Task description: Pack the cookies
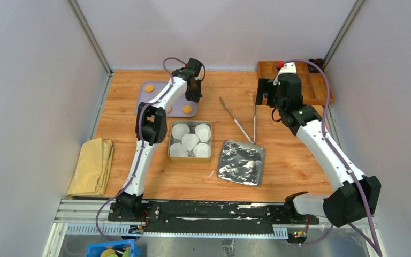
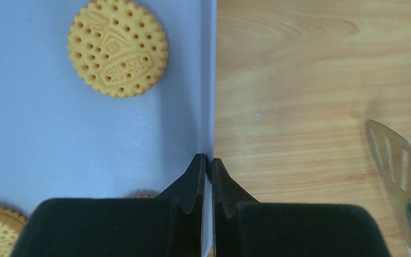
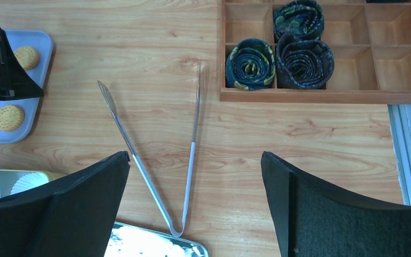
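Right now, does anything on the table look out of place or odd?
Yes. The left hand is closed on the rim of the lilac tray, not on any of the cookies, which lie loose on it. The tongs lie untouched nearby.

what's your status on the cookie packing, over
Left gripper shut on the purple tray edge. Right gripper open, empty, over the tongs. Cookies on the tray, none in the tin liners. Nothing seen in the way.
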`<action>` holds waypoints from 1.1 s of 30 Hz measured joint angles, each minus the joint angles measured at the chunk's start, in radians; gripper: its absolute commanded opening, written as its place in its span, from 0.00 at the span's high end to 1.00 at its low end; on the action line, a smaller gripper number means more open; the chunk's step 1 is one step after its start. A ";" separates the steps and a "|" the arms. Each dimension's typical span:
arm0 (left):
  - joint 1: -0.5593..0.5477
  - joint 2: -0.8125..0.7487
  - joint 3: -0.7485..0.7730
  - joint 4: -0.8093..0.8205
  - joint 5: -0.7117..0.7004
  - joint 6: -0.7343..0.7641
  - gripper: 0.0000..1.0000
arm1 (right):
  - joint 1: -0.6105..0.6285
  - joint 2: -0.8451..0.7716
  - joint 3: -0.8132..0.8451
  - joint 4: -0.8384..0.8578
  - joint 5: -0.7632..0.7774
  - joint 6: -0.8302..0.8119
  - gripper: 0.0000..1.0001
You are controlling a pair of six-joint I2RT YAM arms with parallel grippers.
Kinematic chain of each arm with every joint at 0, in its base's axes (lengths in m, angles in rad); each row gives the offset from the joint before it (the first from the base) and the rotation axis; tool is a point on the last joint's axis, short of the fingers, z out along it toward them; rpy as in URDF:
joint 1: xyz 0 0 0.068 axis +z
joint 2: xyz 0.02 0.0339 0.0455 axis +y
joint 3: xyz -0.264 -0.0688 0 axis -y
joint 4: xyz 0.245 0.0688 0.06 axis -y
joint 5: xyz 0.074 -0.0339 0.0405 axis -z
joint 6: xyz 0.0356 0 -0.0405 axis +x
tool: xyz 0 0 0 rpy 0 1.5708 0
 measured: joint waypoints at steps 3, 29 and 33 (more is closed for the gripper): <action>-0.043 0.002 -0.018 0.030 0.029 0.000 0.98 | 0.000 0.017 -0.013 0.001 0.000 0.010 0.01; -0.111 -0.043 -0.255 0.519 0.301 -0.134 0.39 | 0.046 0.195 -0.113 -0.035 -0.090 0.071 0.00; -0.124 -0.225 -0.448 0.534 0.278 -0.108 0.38 | 0.090 0.236 -0.113 -0.040 -0.067 0.074 0.00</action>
